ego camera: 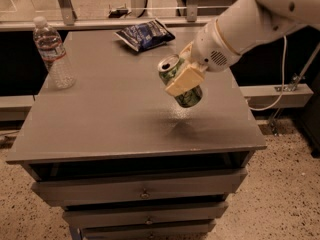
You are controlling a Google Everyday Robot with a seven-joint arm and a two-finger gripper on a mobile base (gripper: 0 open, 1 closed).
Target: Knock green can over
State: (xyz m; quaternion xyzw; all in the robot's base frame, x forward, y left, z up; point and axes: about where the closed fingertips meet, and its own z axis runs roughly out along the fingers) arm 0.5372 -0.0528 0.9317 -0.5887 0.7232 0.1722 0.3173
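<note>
Green can (pixel 191 96) is up off the worktop (pixel 110 119), hanging tilted above its right-hand middle, silver top leaning toward the back left, with a shadow on the surface beneath. The gripper (pixel 180 73) has it, cream fingers (pixel 183 80) clamped across its body. What's inside, can't tell. At the worktop's back left corner a capped clear water bottle (pixel 54 54) stands upright. At its back edge a dark blue snack bag (pixel 145 34) lies flat.
</note>
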